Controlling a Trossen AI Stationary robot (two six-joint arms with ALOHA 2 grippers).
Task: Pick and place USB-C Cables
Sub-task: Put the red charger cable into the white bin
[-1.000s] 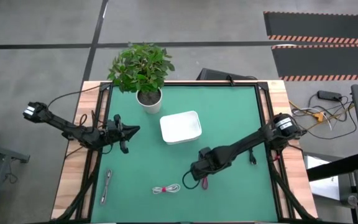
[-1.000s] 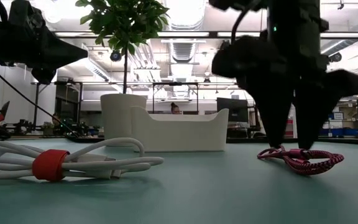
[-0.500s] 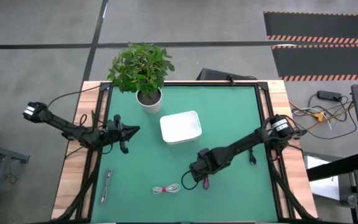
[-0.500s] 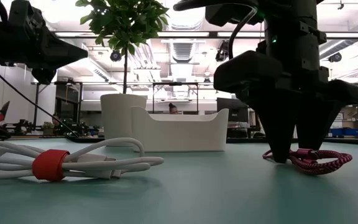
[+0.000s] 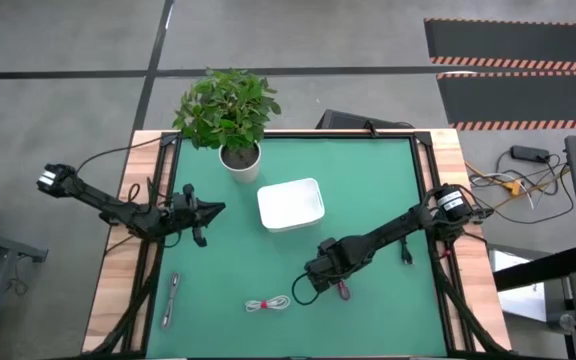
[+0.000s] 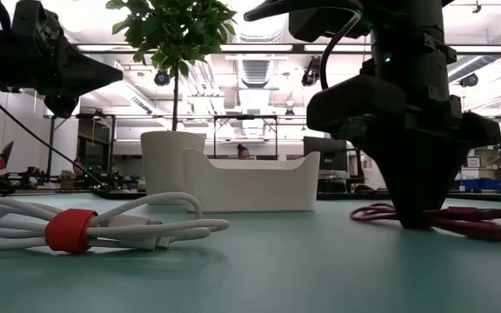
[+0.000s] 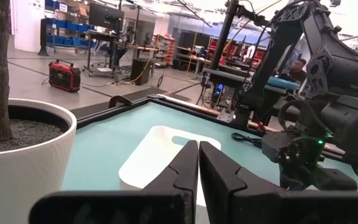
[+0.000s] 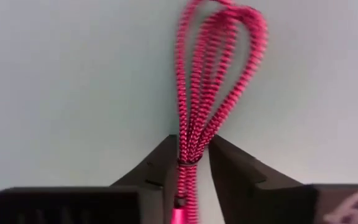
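The pink cable bundle [image 5: 344, 291] lies on the green mat right of centre, near the front. My right gripper [image 8: 190, 165] stands over it, pointing down, closing on it; the low view [image 6: 418, 219] shows this too. The white cable with the red tie [image 5: 268, 303] lies on the mat to its left and shows large in the low view [image 6: 70, 230]. The silver-grey cable [image 5: 170, 297] lies near the front left edge. My left gripper [image 7: 198, 163] is shut and empty, held above the mat's left side [image 5: 211, 210]. My right gripper is closing its two fingers [image 8: 157, 169] on the pink bundle at the narrow bound part [image 8: 190, 155], where the strands are gathered. The fingers come from above, pointing down. The loop end [image 8: 222, 37] fans out beyond them, and the cable lies on the mat [image 6: 485, 223].
A white tray [image 5: 290, 204] stands at the mat's middle, far of the right gripper. A potted plant [image 5: 230, 112] in a white pot stands at the far left. The mat has a raised dark frame [image 5: 423, 200]. Bare mat lies between the cables.
My right gripper has come down over the pink cable and its fingers are closing on it. The bundle has turned on the mat and now stretches out to both sides of the fingers in the low view.
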